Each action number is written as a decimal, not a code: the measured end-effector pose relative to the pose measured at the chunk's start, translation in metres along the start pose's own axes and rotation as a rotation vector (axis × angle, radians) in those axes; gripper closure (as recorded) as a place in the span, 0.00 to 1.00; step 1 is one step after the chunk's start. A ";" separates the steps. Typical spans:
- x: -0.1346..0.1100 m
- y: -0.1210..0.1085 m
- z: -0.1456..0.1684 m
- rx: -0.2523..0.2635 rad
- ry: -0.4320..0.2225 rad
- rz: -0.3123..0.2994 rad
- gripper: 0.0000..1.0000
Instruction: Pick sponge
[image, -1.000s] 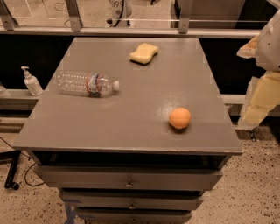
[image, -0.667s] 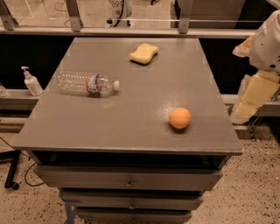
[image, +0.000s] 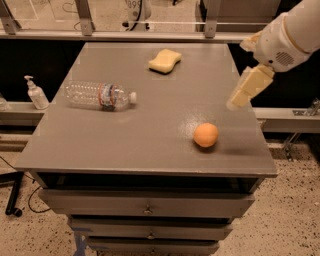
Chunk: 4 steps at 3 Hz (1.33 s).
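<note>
Judging by how things lie, we are at the very start: the sponge (image: 165, 60) rests flat on the table (image: 100, 145), untouched, and nothing is held. Our gripper (image: 244, 91) hangs over the table's right edge, above the surface and touching nothing. It is spread wide open. The sponge sits well apart from the gripper, to its left and farther toward the back edge of the table. The orange ball (image: 206, 135) is nearer, left of the gripper and toward the front, and it is not what we want. The water bottle (image: 99, 95) lies on its side far off to the gripper's left. By our reckoning the whole job is left: reaching across to the sponge, lowering onto it, closing on it and lifting it.
</note>
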<state>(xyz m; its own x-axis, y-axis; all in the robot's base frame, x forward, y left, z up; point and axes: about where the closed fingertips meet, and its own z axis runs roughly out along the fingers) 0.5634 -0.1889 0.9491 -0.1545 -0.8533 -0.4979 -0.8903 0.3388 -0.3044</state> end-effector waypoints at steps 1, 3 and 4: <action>-0.031 -0.038 0.035 0.035 -0.122 0.010 0.00; -0.061 -0.075 0.078 0.067 -0.229 0.036 0.00; -0.069 -0.073 0.089 0.061 -0.254 0.037 0.00</action>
<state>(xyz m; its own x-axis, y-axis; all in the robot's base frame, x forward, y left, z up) 0.6771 -0.1194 0.9332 -0.0676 -0.7158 -0.6950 -0.8572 0.3982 -0.3267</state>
